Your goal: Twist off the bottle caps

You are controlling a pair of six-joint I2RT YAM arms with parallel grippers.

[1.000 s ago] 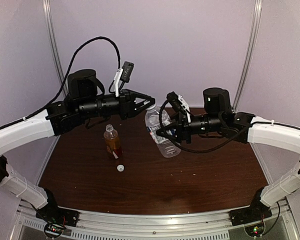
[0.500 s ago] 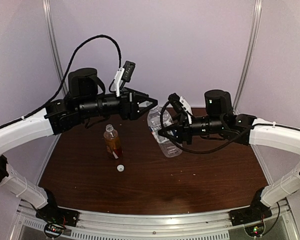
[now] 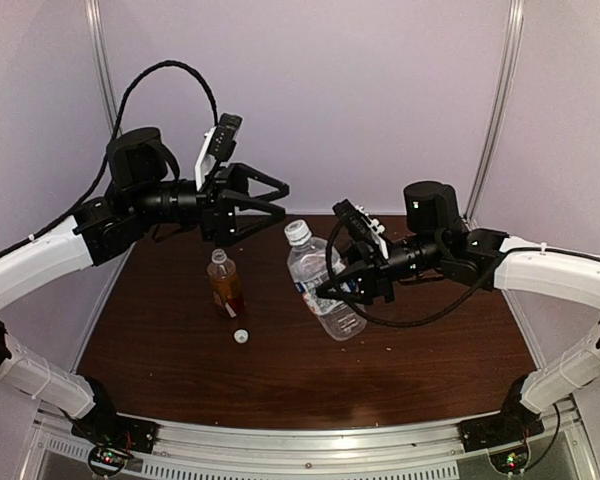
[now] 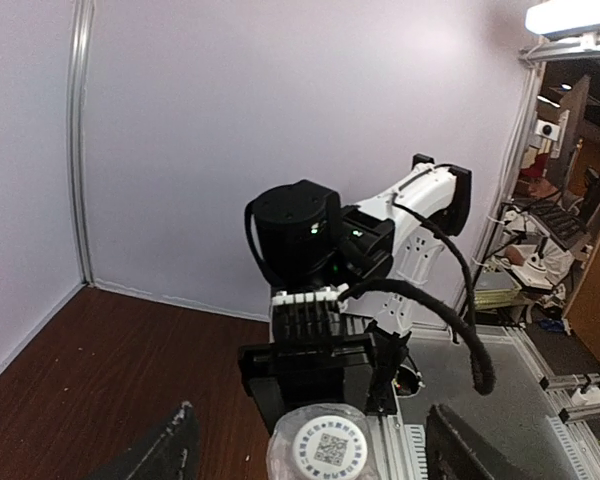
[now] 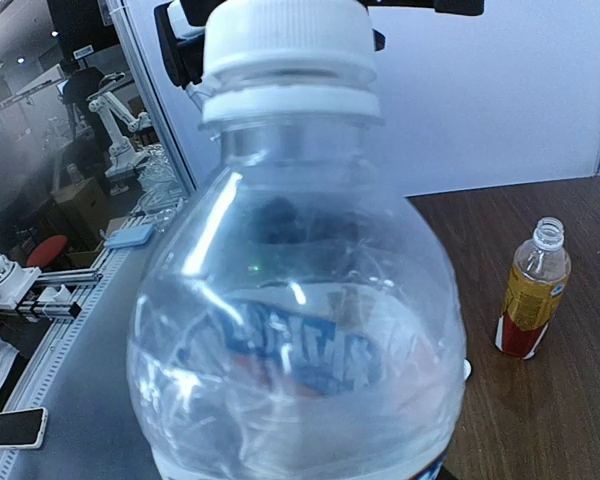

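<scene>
Brown table (image 3: 420,350), top view: carries the amber bottle; the arms enter from 9 and 3 o'clock.
Amber bottle (image 3: 225,285): upright left of centre, neck open.
Loose cap (image 3: 241,336): white, lying on the wood at 5 o'clock of the amber bottle, near its base.
Clear bottle (image 3: 323,290): at 3 o'clock of the amber bottle, tilted with its neck toward 11 o'clock.
Fitted cap (image 3: 297,231): white, seated on the clear bottle's neck.
Right gripper (image 3: 332,290): clamped on the clear bottle's body, reaching in from 3 o'clock.
Left gripper (image 3: 283,199): fingers spread wide, holding nothing, in the air at 10 o'clock of the fitted cap and apart from it.

Left wrist view, fingers (image 4: 170,450): two dark tips at 7 and 5 o'clock, set well apart.
Fitted cap (image 4: 325,450): at 6 o'clock between the tips, touching neither, a printed code square on its top.
Table (image 4: 80,370): brown surface at 8 o'clock.

Right wrist view, clear bottle (image 5: 290,330): fills the centre, blue lettering on its label; it hides the gripper's own fingers.
Fitted cap (image 5: 285,40): at 12 o'clock, on the neck.
Amber bottle (image 5: 533,290): at 3 o'clock, upright on the table (image 5: 570,420), uncapped, red band at its foot.
</scene>
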